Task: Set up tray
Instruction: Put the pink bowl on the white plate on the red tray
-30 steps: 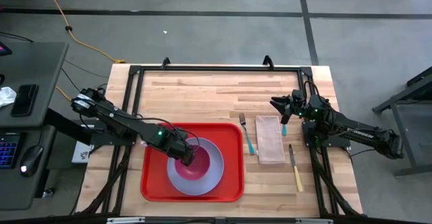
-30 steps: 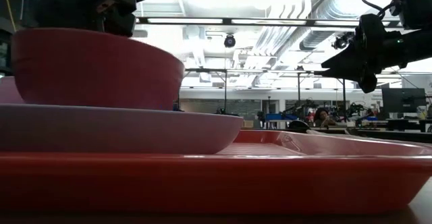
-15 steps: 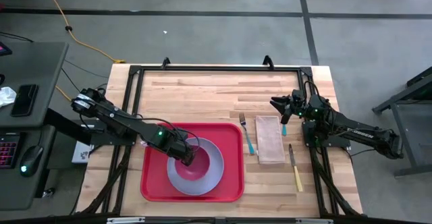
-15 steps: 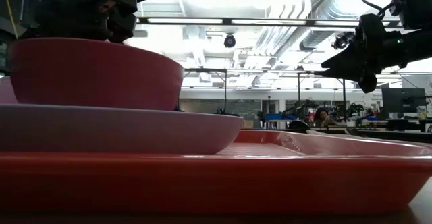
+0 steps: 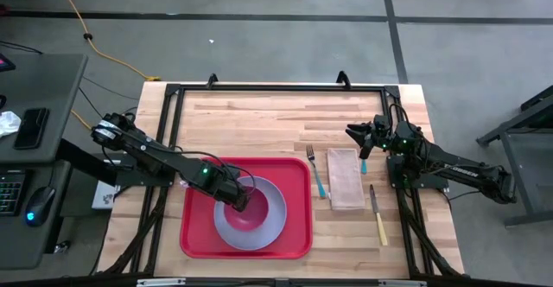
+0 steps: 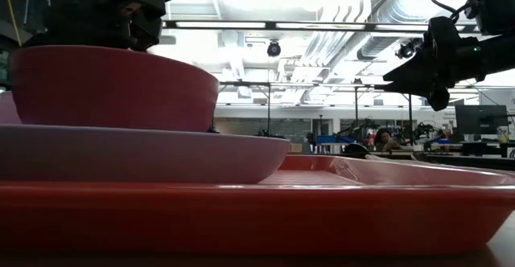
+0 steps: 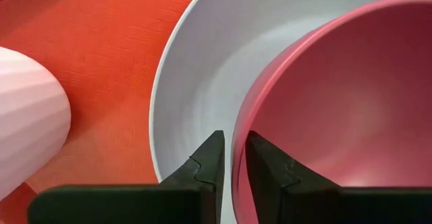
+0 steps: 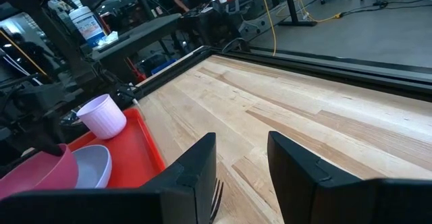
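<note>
Half the pink bowl [image 5: 246, 207] hides under the left gripper [image 5: 238, 199] from above; bowl on grey plate [image 5: 270, 226], plate on the red tray [image 5: 195, 235] at the table's near edge. Left jaws stand slightly parted astride the bowl's rim, one finger [image 7: 206, 162] outside. Farther off, bare wood surrounds the right gripper [image 5: 356, 137], jaws apart, holding nothing, beyond the napkin [image 5: 346, 178].

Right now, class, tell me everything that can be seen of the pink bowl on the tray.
The pink bowl is round, deep and smooth, plastic by its look, and empty. It stands upright inside the pale grey plate, which lies on the red tray. The left gripper straddles its rim, one finger inside and one outside, with a small gap showing between fingers and wall.
</note>
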You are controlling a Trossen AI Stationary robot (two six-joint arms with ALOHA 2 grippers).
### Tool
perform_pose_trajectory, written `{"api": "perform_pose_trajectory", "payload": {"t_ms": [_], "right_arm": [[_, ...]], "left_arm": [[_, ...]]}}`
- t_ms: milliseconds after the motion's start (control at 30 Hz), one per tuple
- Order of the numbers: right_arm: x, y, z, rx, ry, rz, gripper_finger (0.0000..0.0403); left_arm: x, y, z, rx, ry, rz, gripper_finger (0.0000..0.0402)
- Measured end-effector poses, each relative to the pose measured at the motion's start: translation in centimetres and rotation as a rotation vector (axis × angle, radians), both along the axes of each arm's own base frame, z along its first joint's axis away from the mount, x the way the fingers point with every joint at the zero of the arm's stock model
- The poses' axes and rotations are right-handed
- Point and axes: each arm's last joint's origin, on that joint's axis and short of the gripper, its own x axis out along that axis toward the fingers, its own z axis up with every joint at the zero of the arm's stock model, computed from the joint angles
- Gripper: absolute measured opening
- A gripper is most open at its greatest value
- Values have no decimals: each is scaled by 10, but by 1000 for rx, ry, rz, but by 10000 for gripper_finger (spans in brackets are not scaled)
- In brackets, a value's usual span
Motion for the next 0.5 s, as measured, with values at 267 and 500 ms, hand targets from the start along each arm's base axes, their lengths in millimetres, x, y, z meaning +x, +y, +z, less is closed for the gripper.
{"api": "perform_pose_trajectory", "payload": {"t_ms": [267, 500], "right_arm": [[0, 0, 0, 0, 0, 3, 112], [0, 0, 0, 1, 0, 3, 112]], "left_arm": [[0, 0, 0, -11, 4, -2, 91], [0, 0, 9, 5, 13, 0, 91]]}}
